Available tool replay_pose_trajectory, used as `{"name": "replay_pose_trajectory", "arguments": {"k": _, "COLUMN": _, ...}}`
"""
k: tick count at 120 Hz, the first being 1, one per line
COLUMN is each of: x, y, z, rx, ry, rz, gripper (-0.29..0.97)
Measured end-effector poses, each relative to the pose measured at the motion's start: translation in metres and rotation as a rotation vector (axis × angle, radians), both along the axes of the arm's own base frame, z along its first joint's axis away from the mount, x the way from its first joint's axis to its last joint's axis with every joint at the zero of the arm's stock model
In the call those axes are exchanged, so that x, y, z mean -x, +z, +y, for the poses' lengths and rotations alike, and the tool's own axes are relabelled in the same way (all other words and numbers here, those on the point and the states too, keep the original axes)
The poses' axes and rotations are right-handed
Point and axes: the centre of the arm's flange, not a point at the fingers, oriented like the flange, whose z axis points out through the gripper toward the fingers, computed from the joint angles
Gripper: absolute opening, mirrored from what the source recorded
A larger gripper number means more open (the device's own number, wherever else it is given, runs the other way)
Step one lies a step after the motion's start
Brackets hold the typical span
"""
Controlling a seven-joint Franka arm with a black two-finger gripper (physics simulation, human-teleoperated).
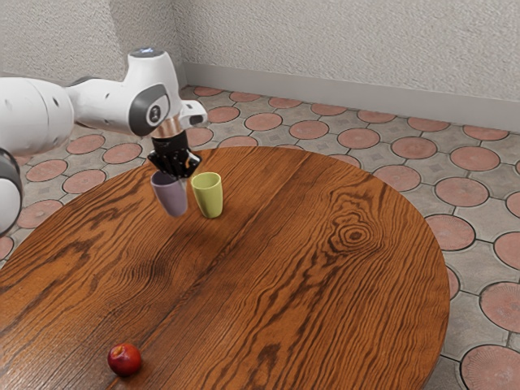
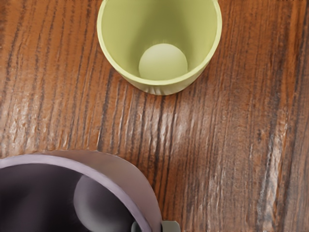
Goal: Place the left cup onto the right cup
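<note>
You have the gripper [image 1: 172,171] grasping the purple cup [image 1: 170,195] by its rim, the black fingers coming down from above and pinching the wall on the side towards the green cup [image 1: 207,195]; in the wrist view a pale fingertip [image 2: 170,226] sits against the outside of that wall; the purple cup [image 2: 58,193] is a plain, handleless tumbler, dull lilac-grey, narrowing to its base, open end up and leaning a little, its base swung towards the green cup; you cannot tell whether its base rests on the counter [image 1: 325,268] or hangs just clear of it; it is just beside the green cup, on the exterior view's left of it, with a thin gap between them; the green cup [image 2: 159,43] is the same shape in a yellow-green, upright on the wood, its round pale bottom visible through the open mouth; both cups are near the counter's far edge, towards the exterior view's left; the counter is a round top of reddish-brown wood with strong grain and a knot ring towards the exterior view's right; the white arm [image 1: 97,106] reaches in from the exterior view's left, its last links bent so the hand points almost straight down over the purple cup; a small red apple [image 1: 124,358] lies well apart from the cups, near the counter's near edge at the exterior view's lower left.
</note>
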Motion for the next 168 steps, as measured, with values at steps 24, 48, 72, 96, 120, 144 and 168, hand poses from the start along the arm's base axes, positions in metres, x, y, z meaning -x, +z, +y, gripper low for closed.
{"name": "replay_pose_trajectory", "arguments": {"k": 24, "x": -0.010, "y": 0.031, "z": -0.019, "rx": -0.035, "ry": -0.028, "rz": -0.012, "gripper": -0.10}}
{"name": "replay_pose_trajectory", "arguments": {"k": 48, "x": -0.040, "y": 0.045, "z": -0.035, "rx": -0.046, "ry": -0.041, "rz": -0.023, "gripper": -0.10}}
{"name": "replay_pose_trajectory", "arguments": {"k": 72, "x": -0.056, "y": 0.041, "z": -0.033, "rx": -0.055, "ry": -0.032, "rz": -0.010, "gripper": -0.10}}
{"name": "replay_pose_trajectory", "arguments": {"k": 96, "x": -0.071, "y": 0.044, "z": -0.029, "rx": -0.070, "ry": -0.033, "rz": -0.028, "gripper": -0.11}}
{"name": "replay_pose_trajectory", "arguments": {"k": 120, "x": -0.085, "y": 0.034, "z": -0.024, "rx": -0.078, "ry": -0.039, "rz": -0.045, "gripper": -0.11}}
{"name": "replay_pose_trajectory", "arguments": {"k": 144, "x": -0.094, "y": 0.028, "z": -0.019, "rx": -0.082, "ry": -0.047, "rz": -0.069, "gripper": -0.11}}
{"name": "replay_pose_trajectory", "arguments": {"k": 168, "x": -0.099, "y": 0.022, "z": -0.024, "rx": -0.077, "ry": -0.067, "rz": -0.097, "gripper": -0.11}}
